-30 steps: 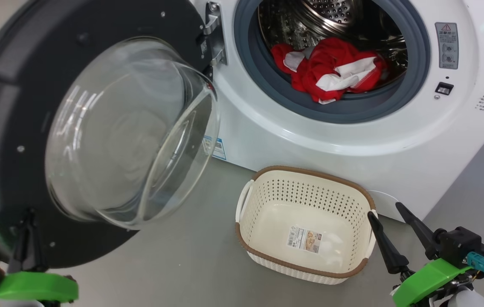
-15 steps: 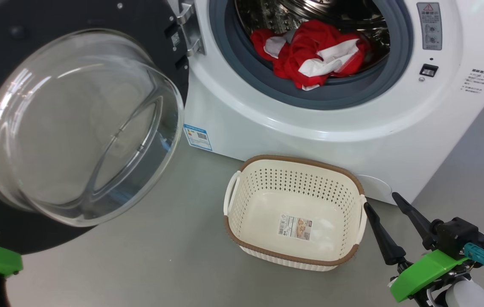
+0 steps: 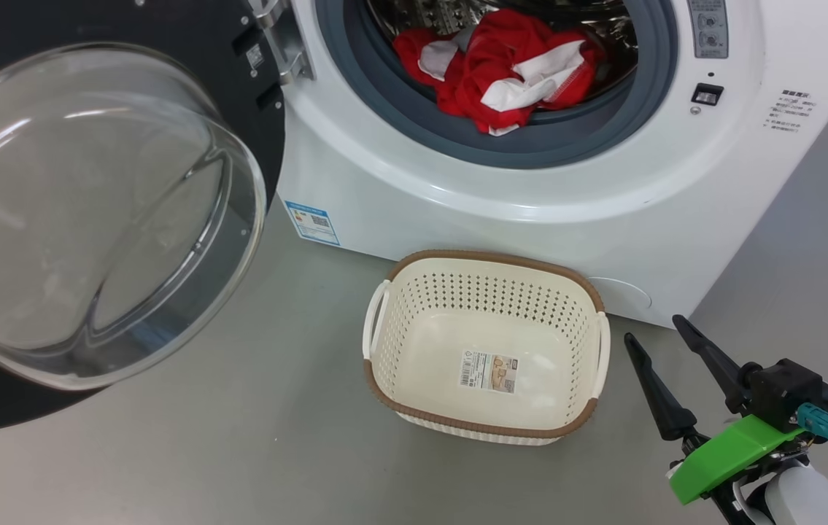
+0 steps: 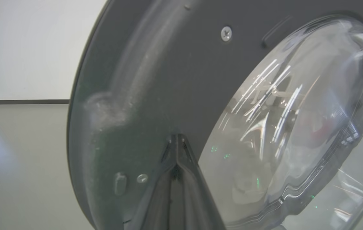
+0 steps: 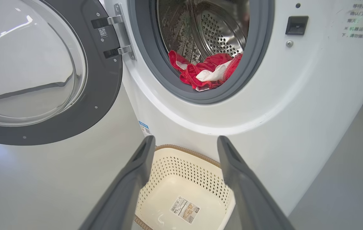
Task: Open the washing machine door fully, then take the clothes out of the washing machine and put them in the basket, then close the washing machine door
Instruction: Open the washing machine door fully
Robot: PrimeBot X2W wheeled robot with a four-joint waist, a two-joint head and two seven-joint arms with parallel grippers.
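Since door [image 3: 187, 44] swung wider, left claw [image 4: 176, 142] stayed pinched together, perhaps touching it

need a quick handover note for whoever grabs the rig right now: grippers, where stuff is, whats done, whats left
Grippers: the left gripper is shut and holds nothing, tips at the dark inner face of the washing machine door. The right gripper is open and empty, held up higher than the basket, facing the machine.
Things: the door is swung wide to the left of the washing machine. The clothes lie in the drum, at the front by the grey seal. The basket stands on the floor before the machine, with no clothes in it.
Done: door opened, or nearly.
Left: clothes into the basket, then close the door.
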